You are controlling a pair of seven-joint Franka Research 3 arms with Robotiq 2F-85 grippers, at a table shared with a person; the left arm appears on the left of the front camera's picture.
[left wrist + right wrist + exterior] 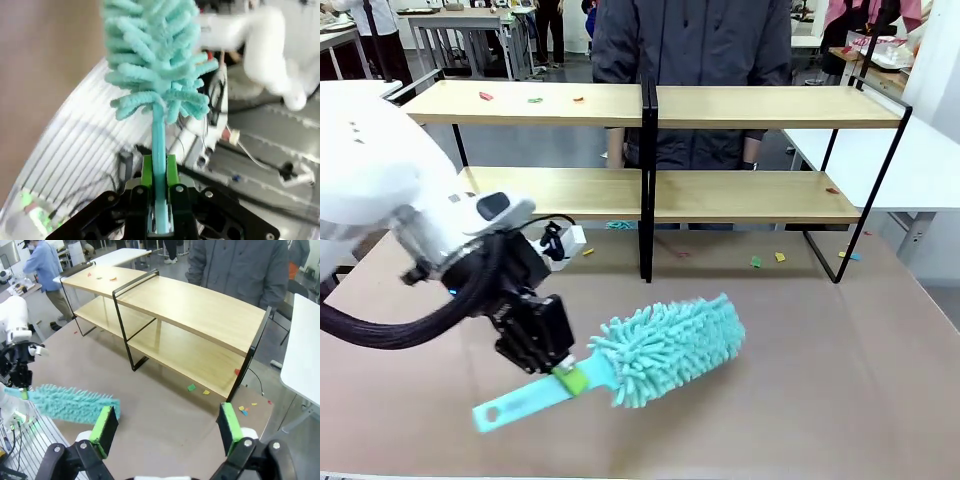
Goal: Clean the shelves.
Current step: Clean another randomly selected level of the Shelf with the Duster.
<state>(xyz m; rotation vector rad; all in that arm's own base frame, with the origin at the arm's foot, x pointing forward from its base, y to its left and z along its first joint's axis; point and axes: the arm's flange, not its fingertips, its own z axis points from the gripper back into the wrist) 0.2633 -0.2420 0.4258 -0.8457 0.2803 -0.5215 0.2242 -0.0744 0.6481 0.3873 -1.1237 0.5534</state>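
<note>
Pinching teal duster [670, 345] by its handle, left jaws clamped, right jaws spread wide, shelves [770, 105] beyond.

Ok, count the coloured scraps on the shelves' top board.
3, all on the left half of the top board: a red scrap outermost, a green scrap in the middle, an orange scrap nearest the central upright. None look hidden.

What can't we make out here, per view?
- Front view: left arm hides the front-left corner of the shelves' lower board.
- Front view: scraps on the top board are too small to tell what they're made of.
- Left wrist view: duster handle end is buried in the left pincer; background blurred.
- Right wrist view: right pincer base cut off by the bottom edge.
</note>
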